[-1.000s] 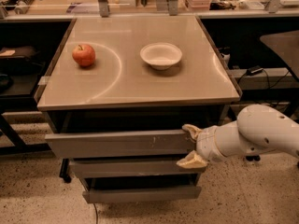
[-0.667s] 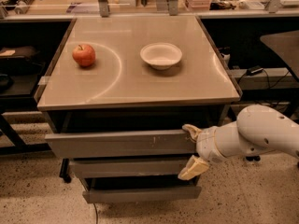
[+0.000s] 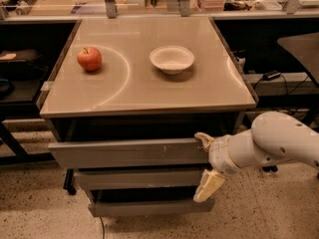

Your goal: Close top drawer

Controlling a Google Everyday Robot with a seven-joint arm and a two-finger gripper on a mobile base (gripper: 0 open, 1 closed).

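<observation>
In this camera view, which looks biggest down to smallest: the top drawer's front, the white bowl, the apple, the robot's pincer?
Largest: top drawer front.
Middle: the open pincer, at the drawer's right end, and the white bowl look alike; the pincer is nearer, so unranked.
Smallest: apple.

I count three drawers under one cabinet top (image 3: 149, 96): the top drawer (image 3: 129, 153), then a middle drawer (image 3: 139, 179) and a bottom drawer (image 3: 149, 208) beneath it. Two things sit on the cabinet top: one red apple (image 3: 89, 59) and one white bowl (image 3: 172, 59). I have one arm (image 3: 279, 143) in view, carrying one gripper (image 3: 205, 162) at the right end of the top drawer's front. It has two fingers (image 3: 208, 185), spread apart: one up at that drawer's top edge, one lower by the middle drawer.
</observation>
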